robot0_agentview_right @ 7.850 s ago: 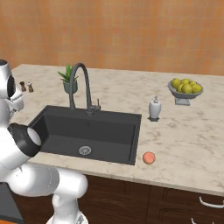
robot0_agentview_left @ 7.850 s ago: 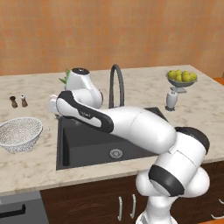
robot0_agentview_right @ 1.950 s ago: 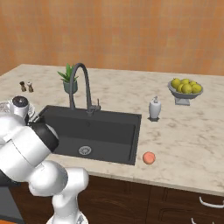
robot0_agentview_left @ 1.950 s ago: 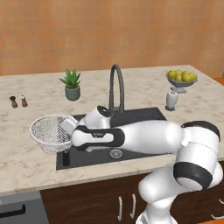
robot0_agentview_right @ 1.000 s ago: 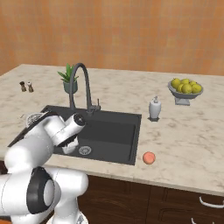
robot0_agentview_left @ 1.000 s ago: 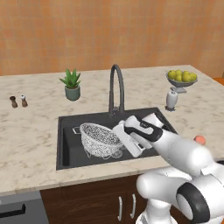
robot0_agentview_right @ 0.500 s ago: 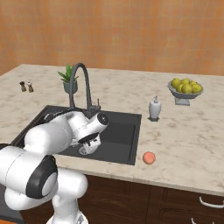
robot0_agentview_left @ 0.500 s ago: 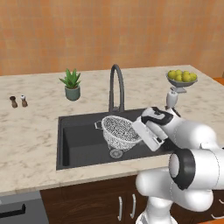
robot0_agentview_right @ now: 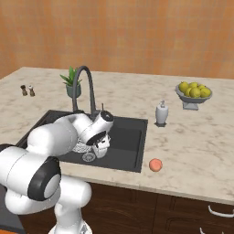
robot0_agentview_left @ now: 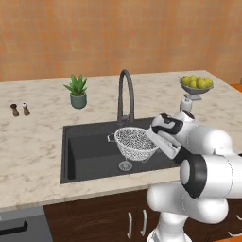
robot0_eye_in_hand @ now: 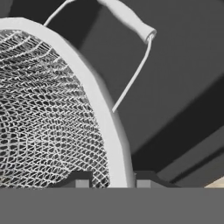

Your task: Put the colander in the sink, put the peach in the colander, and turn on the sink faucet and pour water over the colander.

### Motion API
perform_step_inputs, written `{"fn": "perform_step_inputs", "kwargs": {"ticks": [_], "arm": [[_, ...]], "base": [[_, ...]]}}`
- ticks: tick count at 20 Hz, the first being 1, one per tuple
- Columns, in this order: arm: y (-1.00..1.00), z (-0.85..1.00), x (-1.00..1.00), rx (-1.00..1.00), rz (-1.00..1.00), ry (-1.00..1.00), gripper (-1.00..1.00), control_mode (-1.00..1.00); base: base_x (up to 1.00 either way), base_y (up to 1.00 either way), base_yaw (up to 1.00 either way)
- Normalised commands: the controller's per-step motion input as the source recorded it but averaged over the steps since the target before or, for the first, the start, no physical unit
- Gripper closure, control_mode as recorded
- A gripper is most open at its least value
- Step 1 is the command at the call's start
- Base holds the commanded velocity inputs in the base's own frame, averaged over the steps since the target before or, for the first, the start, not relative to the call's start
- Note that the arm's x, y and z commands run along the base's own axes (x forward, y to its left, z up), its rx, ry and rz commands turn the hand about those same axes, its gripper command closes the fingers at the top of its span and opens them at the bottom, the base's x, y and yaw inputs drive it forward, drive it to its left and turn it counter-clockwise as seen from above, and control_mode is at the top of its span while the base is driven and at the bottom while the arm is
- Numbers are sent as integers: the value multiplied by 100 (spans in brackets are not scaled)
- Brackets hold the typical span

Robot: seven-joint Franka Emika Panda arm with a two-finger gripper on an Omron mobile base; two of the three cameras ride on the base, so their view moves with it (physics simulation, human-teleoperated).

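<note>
My gripper (robot0_agentview_left: 152,137) is shut on the right rim of the colander (robot0_agentview_left: 134,142), a white-grey mesh bowl that hangs tilted over the drain (robot0_agentview_left: 125,166) inside the black sink (robot0_agentview_left: 87,158). In the hand view the colander's rim (robot0_eye_in_hand: 98,98) runs between my gripper's (robot0_eye_in_hand: 111,181) two finger tips, and its wire handle (robot0_eye_in_hand: 131,19) sticks out above. From the right, my arm covers most of the colander (robot0_agentview_right: 81,147) beside my gripper (robot0_agentview_right: 101,146). The dark gooseneck sink faucet (robot0_agentview_left: 125,92) arches just behind it. The peach (robot0_agentview_right: 156,165) lies on the counter, right of the sink (robot0_agentview_right: 128,137).
A footed bowl of lemons (robot0_agentview_left: 196,84) and a soap dispenser (robot0_agentview_right: 161,113) stand on the right counter. A potted plant (robot0_agentview_left: 77,92) and two small shakers (robot0_agentview_left: 20,109) are at the back left. The counter's front edge runs just below the sink.
The colander, held by my gripper, has travelled from the left counter into the sink and shifted right to sit over the drain. The grip stays shut.
</note>
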Motion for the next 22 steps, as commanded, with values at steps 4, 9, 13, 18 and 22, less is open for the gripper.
{"fn": "perform_step_inputs", "kwargs": {"ticks": [4, 9, 13, 18, 22], "arm": [[-9, -3, 0, -14, -3, 0, 100, -100], [-21, -3, 6, -1, 2, 0, 100, -100], [-32, -4, 15, 0, 4, 0, 100, -100], [-20, -14, 37, 0, 3, -6, 100, -100], [-1, -11, 79, 0, 3, 0, 100, -100]], "base": [[0, 0, 0], [0, 0, 0], [0, 0, 0], [0, 0, 0], [0, 0, 0]]}}
